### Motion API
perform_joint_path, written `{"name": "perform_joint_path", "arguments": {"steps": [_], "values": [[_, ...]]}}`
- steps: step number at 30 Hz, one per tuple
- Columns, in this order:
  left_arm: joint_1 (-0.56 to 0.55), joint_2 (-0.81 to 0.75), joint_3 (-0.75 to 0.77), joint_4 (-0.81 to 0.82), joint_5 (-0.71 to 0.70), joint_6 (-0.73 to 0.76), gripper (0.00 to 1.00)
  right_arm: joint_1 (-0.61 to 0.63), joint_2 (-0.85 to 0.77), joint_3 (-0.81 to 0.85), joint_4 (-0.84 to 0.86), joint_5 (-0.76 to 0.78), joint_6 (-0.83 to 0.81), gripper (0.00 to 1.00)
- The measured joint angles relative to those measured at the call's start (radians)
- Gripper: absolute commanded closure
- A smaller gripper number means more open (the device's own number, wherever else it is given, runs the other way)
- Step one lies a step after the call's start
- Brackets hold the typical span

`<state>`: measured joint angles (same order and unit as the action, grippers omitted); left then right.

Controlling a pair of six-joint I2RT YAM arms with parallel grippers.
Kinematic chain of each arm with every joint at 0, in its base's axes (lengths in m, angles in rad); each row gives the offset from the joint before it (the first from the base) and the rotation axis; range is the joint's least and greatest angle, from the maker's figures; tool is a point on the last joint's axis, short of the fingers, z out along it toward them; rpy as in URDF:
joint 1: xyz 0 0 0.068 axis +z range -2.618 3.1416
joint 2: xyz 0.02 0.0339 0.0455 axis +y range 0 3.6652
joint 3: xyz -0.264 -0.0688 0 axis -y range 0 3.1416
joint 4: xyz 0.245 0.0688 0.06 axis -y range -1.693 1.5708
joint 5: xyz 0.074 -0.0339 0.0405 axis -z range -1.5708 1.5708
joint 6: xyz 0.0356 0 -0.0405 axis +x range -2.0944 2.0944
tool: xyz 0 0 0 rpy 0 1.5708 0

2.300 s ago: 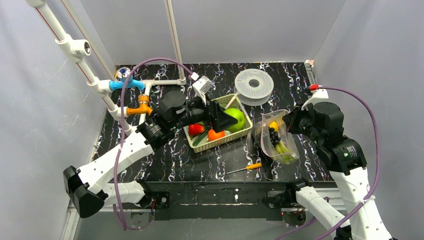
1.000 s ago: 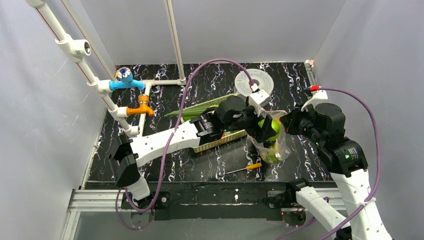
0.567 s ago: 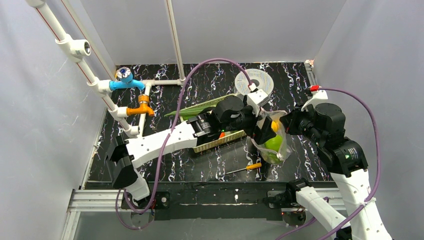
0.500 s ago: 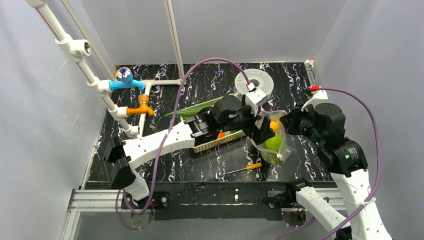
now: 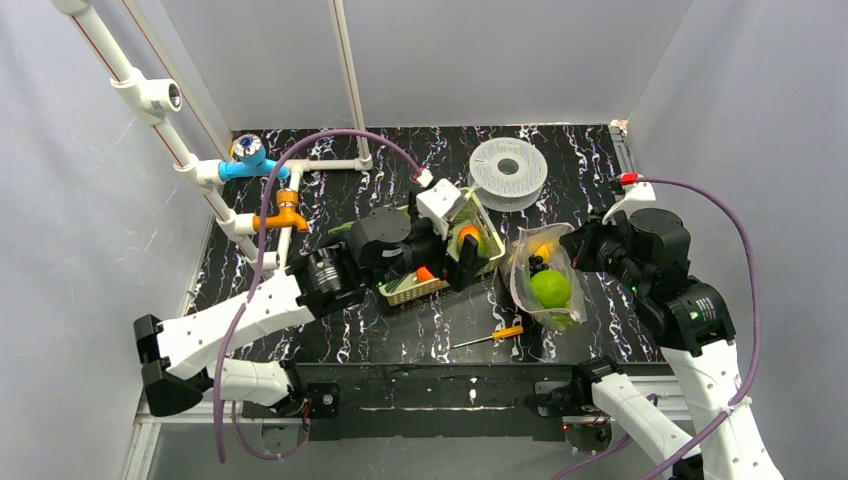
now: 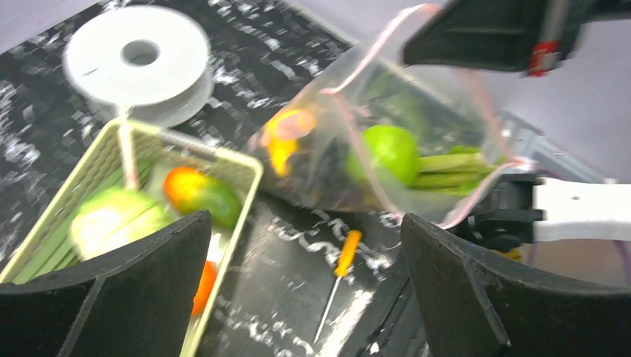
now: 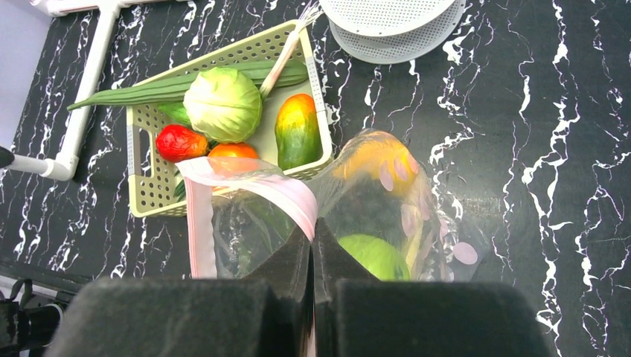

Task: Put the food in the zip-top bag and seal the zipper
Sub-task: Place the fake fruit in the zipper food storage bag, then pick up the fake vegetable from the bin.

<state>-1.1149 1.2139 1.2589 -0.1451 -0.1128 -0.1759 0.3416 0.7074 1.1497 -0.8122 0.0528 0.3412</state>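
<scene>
My right gripper [image 7: 312,232] is shut on the zipper [image 7: 277,187], the pink strip, and holds the mouth of the zip-top bag [image 5: 525,272] open and raised. Inside the bag lie a green apple [image 5: 550,288], a yellow pepper [image 7: 379,160] and some dark and green items. My left gripper [image 6: 306,245] is open and empty, beside the basket [image 5: 425,290] and left of the bag. The basket holds a cabbage [image 7: 223,104], a leek [image 7: 171,88], a red pepper [image 7: 178,143], an orange piece [image 7: 232,151] and an orange-green fruit [image 7: 296,130].
A grey spool [image 5: 508,172] lies behind the basket. An orange-handled screwdriver [image 5: 495,335] lies on the table in front of the bag. White pipes with a blue valve [image 5: 250,165] and an orange valve [image 5: 285,215] stand at the back left.
My left gripper carried the green apple from the basket over to the bag, let it go inside, then pulled back left to the basket. The right gripper kept its hold on the bag.
</scene>
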Motion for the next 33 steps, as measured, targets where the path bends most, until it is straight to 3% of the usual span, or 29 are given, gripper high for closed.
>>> {"name": "perform_joint_path", "arguments": {"steps": [7, 16, 26, 33], "values": [[0.019, -0.006, -0.034, -0.168, -0.237, -0.073, 0.02, 0.0, -0.003, -0.002, -0.004, 0.001, 0.0, 0.99], [0.094, 0.171, -0.029, -0.377, -0.307, -0.164, 0.02, 0.0, -0.011, -0.002, -0.012, 0.005, 0.0, 0.99], [0.186, 0.254, -0.038, -0.406, -0.302, 0.053, 0.02, 0.0, -0.014, -0.002, -0.023, 0.008, 0.0, 0.99], [0.29, 0.361, -0.021, -0.405, -0.237, 0.254, 0.15, 0.0, -0.011, -0.002, -0.023, 0.008, 0.0, 0.99]]}}
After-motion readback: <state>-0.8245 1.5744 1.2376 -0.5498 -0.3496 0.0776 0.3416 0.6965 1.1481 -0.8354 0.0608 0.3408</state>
